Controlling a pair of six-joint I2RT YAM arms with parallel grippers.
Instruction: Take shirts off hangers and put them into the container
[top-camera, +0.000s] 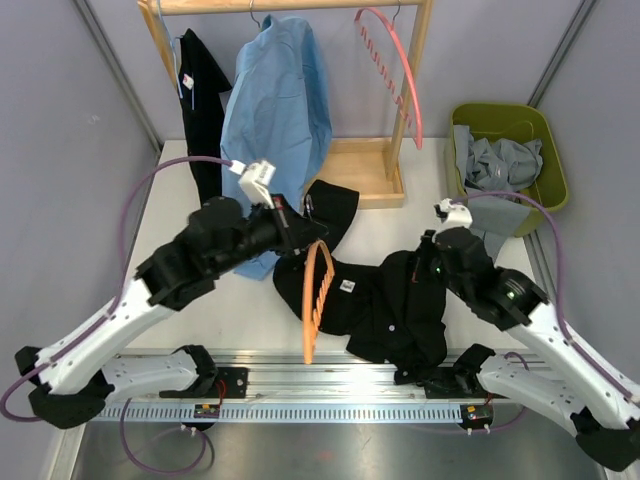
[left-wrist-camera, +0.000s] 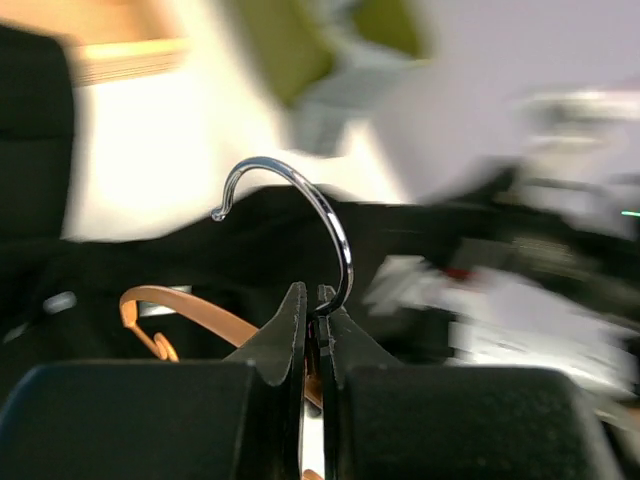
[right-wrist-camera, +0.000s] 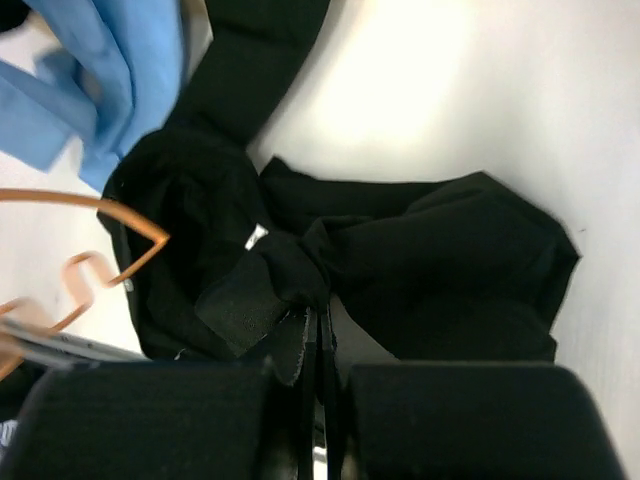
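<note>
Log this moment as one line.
left gripper: shut on orange hanger | right gripper: shut on black shirt | container: grey shirt inside

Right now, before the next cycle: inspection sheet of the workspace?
Surface: white table, bare apart from the shirt and hanger.
Job's things: black shirt crumpled on the table, orange hanger on edge at its left side; blue shirt and hung black shirt on the rack; pink hanger empty on its rail; grey shirt in the tub, spilling over the rim.
Clutter: nothing seen.
Grippers: left gripper shut on the orange hanger's hook; right gripper shut on the black shirt.
Cables: left cable and right cable, purple, loop off the arms.
Surroundings: grey panels.
</note>
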